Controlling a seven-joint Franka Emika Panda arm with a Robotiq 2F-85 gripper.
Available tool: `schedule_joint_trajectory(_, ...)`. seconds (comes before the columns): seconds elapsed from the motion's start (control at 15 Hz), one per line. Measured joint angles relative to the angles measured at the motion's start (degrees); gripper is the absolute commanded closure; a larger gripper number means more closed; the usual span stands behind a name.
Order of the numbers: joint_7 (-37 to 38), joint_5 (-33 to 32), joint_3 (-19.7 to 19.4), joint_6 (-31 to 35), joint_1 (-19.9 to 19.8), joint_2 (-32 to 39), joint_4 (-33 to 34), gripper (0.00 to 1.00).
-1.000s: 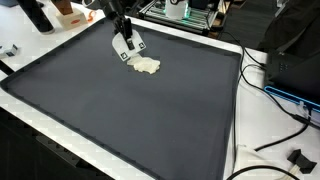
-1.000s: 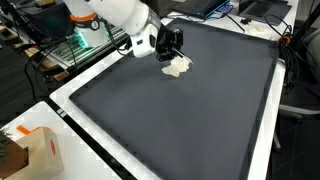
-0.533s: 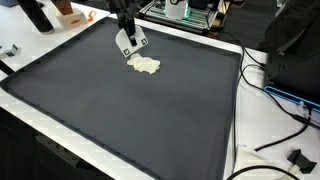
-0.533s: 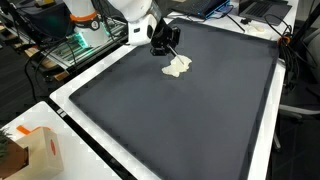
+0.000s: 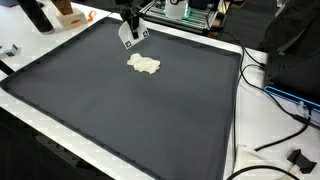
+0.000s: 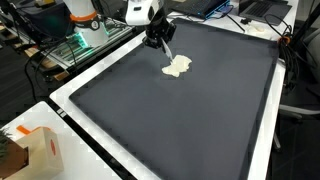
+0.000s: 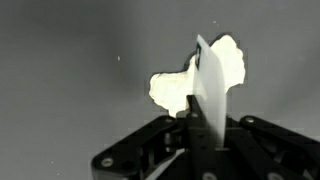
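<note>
A cream-white irregular patch (image 5: pixel 144 65) (image 6: pixel 178 68) lies flat on the dark mat (image 5: pixel 150 120) (image 6: pixel 190 120), near its far edge. My gripper (image 5: pixel 131 30) (image 6: pixel 160 34) hangs above the mat, apart from the patch, toward the mat's edge. It is shut on a broad, flat white piece (image 5: pixel 134 37) (image 6: pixel 167 48) that sticks out beyond the fingers. In the wrist view the gripper (image 7: pixel 197 112) comes in from below. There the white piece (image 7: pixel 208 80) stands edge-on between the black fingers and crosses in front of the patch (image 7: pixel 168 88).
A white table top frames the mat. Black cables (image 5: pixel 270 95) and a dark device (image 5: pixel 290 40) lie beside it. A dark bottle (image 5: pixel 37 15) and electronics (image 5: pixel 185 10) stand behind the far edge. A cardboard box (image 6: pixel 35 150) sits at a near corner.
The gripper has lifted off the patch and drawn back toward the mat's far edge, keeping the white piece in its jaws. The patch has stayed in place.
</note>
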Motion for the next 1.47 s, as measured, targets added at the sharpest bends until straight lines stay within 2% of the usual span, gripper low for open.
schedule_joint_trajectory(0.27,11.43,-13.42,0.78,-1.96,0.15,-2.78,-0.19,0.99)
schedule_joint_trajectory(0.53,19.45,-23.36,2.41,-6.96,0.22,-5.48,0.46,0.99)
schedule_joint_trajectory(1.07,28.62,-34.73,6.69,-18.83,1.17,-6.83,4.93,0.99)
schedule_joint_trajectory(1.47,34.84,-43.87,9.03,-25.76,2.62,-4.66,9.24,0.99)
